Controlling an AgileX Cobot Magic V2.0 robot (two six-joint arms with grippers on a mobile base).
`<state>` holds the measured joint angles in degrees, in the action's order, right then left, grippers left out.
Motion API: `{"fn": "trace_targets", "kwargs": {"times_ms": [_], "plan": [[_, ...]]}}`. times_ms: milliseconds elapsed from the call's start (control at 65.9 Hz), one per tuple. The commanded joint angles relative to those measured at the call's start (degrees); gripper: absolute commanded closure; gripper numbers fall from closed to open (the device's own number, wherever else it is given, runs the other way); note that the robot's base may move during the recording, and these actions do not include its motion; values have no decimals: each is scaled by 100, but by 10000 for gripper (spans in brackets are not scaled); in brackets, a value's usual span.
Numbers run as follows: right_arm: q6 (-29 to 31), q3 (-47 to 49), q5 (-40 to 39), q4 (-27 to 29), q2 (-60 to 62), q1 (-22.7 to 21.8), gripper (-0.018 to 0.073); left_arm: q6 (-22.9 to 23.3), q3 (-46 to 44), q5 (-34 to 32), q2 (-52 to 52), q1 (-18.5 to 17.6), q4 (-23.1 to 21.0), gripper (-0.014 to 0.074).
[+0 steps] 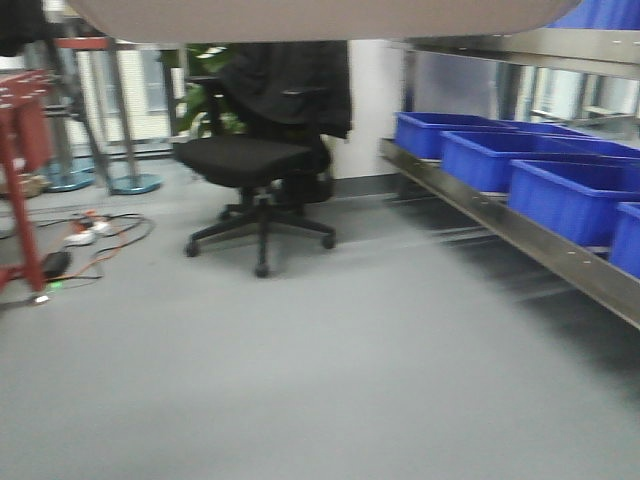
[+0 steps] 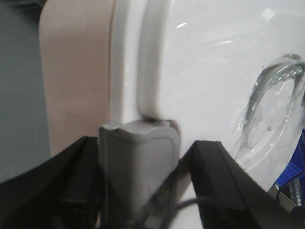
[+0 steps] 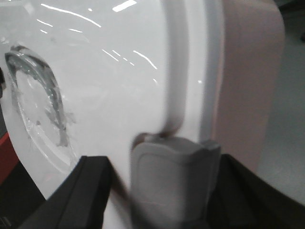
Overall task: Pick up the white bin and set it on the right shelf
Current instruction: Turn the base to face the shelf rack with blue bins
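Pinkish-white plastic fills the top edge of the front-facing view: the white bin (image 1: 320, 18) hangs there, off the floor and spanning most of the frame, so its long axis runs crosswise from the robot's left to its right. The right shelf (image 1: 560, 262) runs along the right side, its steel front lip slanting away, and blue bins (image 1: 480, 160) fill the level in view; an upper level (image 1: 520, 45) shows at about the bin's height. An office chair (image 1: 255, 160) stands ahead and well apart from the rack. In the left wrist view, the left gripper (image 2: 140, 143) sits at one end of the white bin (image 2: 205, 71), with one of its grey fingers (image 2: 138, 167) pressed onto the lid's raised rim; the opposing one is hidden, so the clamp is inferred, not seen. The right wrist view mirrors this: the right gripper (image 3: 174, 157) has one of its fingers (image 3: 171, 186) on the rim at the other end of the white bin (image 3: 105, 71). Since the rack lies to the right, the right arm is judged nearer, and the bin would likely go in right end first.
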<state>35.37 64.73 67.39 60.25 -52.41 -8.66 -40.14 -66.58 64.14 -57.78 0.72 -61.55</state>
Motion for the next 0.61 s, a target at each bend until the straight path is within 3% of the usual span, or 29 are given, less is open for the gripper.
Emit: {"fn": "trace_targets", "kwargs": {"times_ms": [0, 592], "plan": [[70, 232, 603, 1274, 94, 89, 95, -86, -208, 75, 112, -120, -900, 348], [70, 232, 603, 1274, 94, 89, 95, -86, -208, 75, 112, -120, -900, 348]]}}
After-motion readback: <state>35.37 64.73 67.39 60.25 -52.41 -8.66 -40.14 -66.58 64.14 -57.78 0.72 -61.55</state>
